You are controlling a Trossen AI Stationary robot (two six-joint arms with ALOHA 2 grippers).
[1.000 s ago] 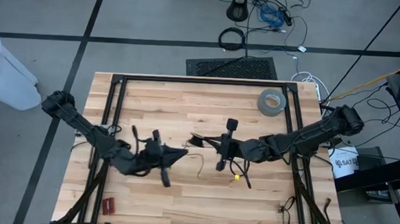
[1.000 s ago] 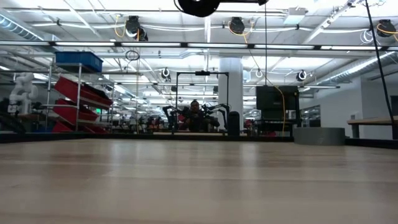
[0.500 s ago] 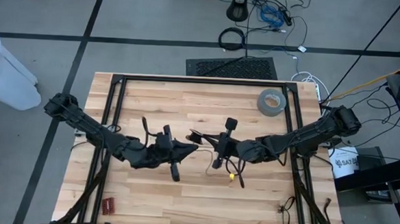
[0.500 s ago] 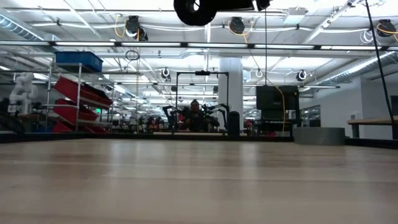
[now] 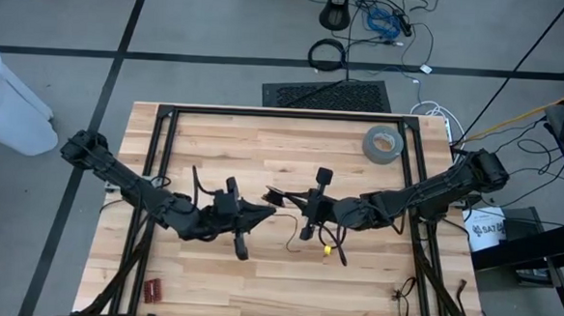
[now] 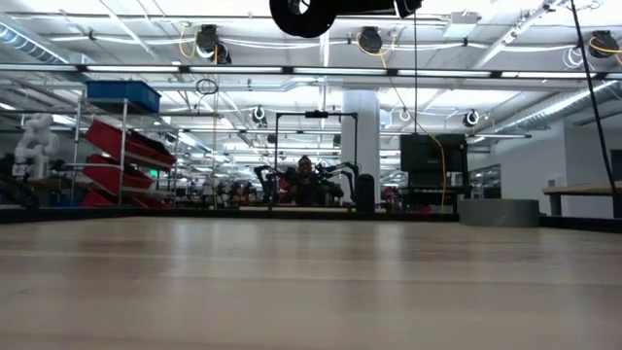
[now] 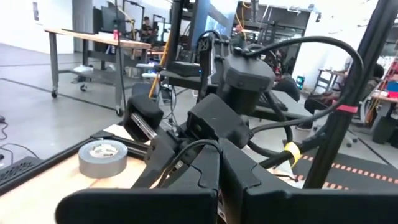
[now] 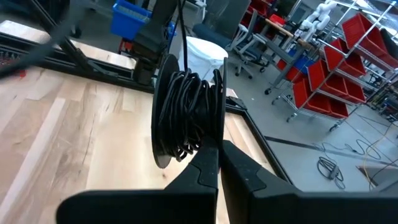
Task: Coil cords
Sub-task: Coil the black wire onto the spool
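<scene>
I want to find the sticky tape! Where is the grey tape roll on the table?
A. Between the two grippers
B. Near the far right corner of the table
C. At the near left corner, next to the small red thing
B: in the high view the grey tape roll lies flat on the table near its far right corner, well away from both grippers.
</scene>
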